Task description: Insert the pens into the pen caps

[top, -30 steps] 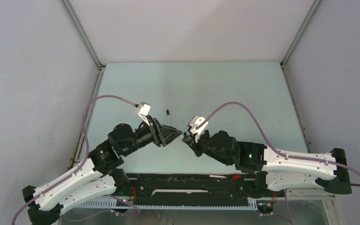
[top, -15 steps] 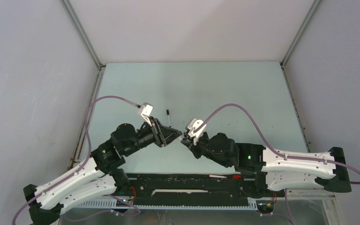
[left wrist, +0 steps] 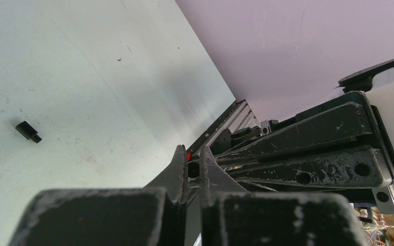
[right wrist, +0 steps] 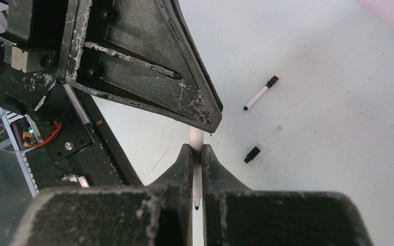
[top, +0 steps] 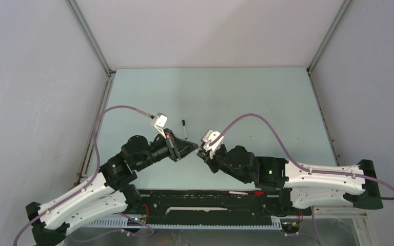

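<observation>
My right gripper (right wrist: 196,151) is shut on a white pen (right wrist: 197,179), which lies along its jaws with the dark nib toward the camera. The pen's far end runs under my left gripper's fingers (right wrist: 205,113). In the left wrist view my left gripper (left wrist: 192,154) has its jaws drawn close on a small dark round end, apparently that pen's. The two grippers meet tip to tip above the table's middle (top: 200,149). A capped pen (right wrist: 260,95) (top: 184,129) lies on the table. A loose black pen cap (right wrist: 252,154) (left wrist: 28,131) lies near it.
The right gripper's black body (left wrist: 313,148) fills the right side of the left wrist view. A black rail (top: 210,197) runs along the near table edge between the arm bases. Grey walls enclose the pale table (top: 246,97) on three sides.
The left gripper's jaws have closed from about half open to nearly together. The right arm has shifted slightly left, bringing the pen's end into the left fingertips.
</observation>
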Tool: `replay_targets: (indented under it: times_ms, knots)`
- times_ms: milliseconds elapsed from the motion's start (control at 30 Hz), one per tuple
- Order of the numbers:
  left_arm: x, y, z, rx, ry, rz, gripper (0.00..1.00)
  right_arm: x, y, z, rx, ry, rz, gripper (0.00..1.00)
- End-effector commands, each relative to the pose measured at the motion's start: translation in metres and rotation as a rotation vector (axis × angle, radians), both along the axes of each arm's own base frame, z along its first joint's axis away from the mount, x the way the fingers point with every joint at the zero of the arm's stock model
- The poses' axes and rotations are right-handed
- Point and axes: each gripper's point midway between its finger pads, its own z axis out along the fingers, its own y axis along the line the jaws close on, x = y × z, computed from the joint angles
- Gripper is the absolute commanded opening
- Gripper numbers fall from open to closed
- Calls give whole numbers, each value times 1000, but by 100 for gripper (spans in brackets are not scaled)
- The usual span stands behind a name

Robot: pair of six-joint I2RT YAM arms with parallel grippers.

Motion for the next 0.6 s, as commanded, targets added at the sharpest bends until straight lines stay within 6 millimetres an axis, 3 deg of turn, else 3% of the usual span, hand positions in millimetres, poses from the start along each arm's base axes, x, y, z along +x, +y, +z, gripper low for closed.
replay_targets:
  times_ms: [0,67,100,133,200,300,567]
  knots:
    - [-1,-2,-2,-12,12,-14,0,4,7,33,90,-32,-28,0]
    - [0,-1,-3,-14,15,-1,0,5,4,35,99,-33,-51,4]
    - [2,0,-2,-18,16,11,0,7,1,37,109,-29,-66,21]
    - [4,2,-1,-22,16,26,0,8,-2,40,122,-23,-80,47]
    - [8,5,4,-40,14,56,0,9,-7,46,148,-16,-101,65]
    - [12,10,17,-91,4,100,0,12,-14,56,197,-10,-140,71]
    - [14,27,53,-336,-3,179,0,2,-28,89,473,-42,-78,72]
